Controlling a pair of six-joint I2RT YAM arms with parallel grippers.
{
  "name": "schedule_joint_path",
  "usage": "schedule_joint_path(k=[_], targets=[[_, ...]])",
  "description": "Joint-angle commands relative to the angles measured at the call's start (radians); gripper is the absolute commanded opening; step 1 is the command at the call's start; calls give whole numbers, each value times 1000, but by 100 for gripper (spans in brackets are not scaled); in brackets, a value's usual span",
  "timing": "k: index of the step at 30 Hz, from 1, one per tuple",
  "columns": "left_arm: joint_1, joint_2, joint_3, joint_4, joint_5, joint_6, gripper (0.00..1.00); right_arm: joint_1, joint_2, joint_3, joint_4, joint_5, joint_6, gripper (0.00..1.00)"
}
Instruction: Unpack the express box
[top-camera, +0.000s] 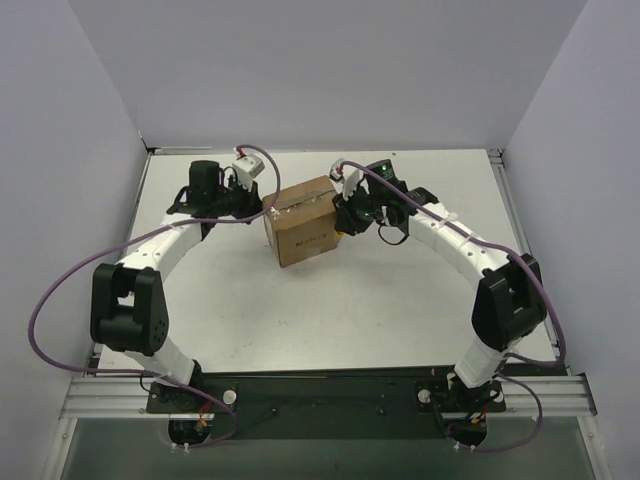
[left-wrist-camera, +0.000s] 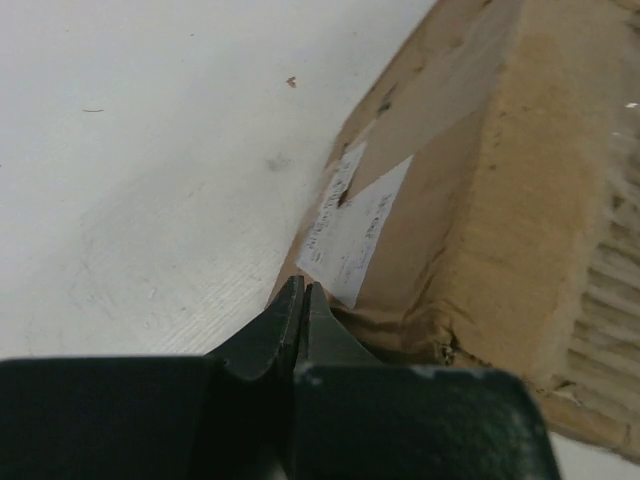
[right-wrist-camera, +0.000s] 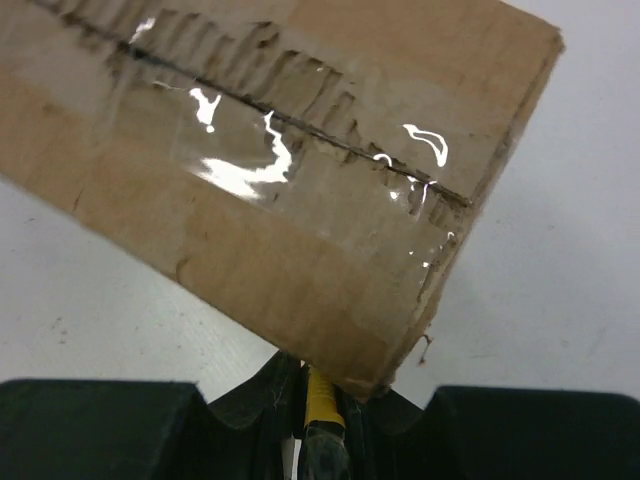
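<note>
At the near edge, a broad stretch of bare white table (top-camera: 320, 310) is seen between the two arm bases and the work, with room to spare on both sides. Further in, at the table's middle, the box (top-camera: 303, 222) is found sitting flat on the surface, turned at a slant, and it is flanked closely by both arms. The left gripper (left-wrist-camera: 302, 300) is held at the box's left side, up by the top edge near the white label (left-wrist-camera: 350, 225); its fingers are pressed together with nothing between them. The right gripper (right-wrist-camera: 318, 390) is placed just beside the box's right side, and a yellow-and-black knife (right-wrist-camera: 320, 410) is pinched between its fingers, the tip hidden behind the box's corner. The flaps are seen closed along a ragged dark seam under glossy clear tape (right-wrist-camera: 250, 165); what lies inside cannot be told. Beyond the box, more open table is seen before the far wall (top-camera: 320, 70).
</note>
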Motion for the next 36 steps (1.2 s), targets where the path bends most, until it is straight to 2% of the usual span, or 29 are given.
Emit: schedule_joint_path(k=[1, 5, 9, 14, 19, 23, 24, 26, 27, 29, 31, 33, 36], targets=[[-6, -163, -75, 122, 128, -51, 0, -5, 71, 110, 47, 107, -47, 0], [-34, -241, -165, 127, 161, -36, 0, -6, 166, 215, 70, 152, -52, 0], [-101, -263, -190, 85, 175, -20, 0, -6, 276, 330, 84, 150, -29, 0], [-166, -307, -207, -23, 175, 7, 0, -3, 393, 491, 87, 135, 7, 0], [-146, -350, -190, -237, 204, 147, 0, -14, 380, 499, 90, 175, -1, 0], [-120, -399, -126, -359, 257, 246, 9, -51, 302, 451, 87, 190, -7, 0], [-117, -406, -109, -385, 254, 251, 20, -61, 284, 442, 86, 199, -21, 0], [-107, -422, -48, -401, 240, 253, 30, -75, 220, 416, 75, 215, -45, 0], [-104, -426, -27, -395, 235, 254, 36, -78, 194, 379, 67, 218, -56, 0], [-86, -439, -3, -341, 191, 207, 41, -83, 115, 332, 35, 221, -91, 0], [-54, -445, -1, -191, 165, 161, 46, -83, 61, 240, -15, 215, -121, 0], [-43, -439, -16, -8, 64, 74, 49, -81, -12, 180, -75, 209, -131, 0], [-43, -378, -1, 169, -113, -6, 57, -78, -76, 155, -242, 86, -145, 0]])
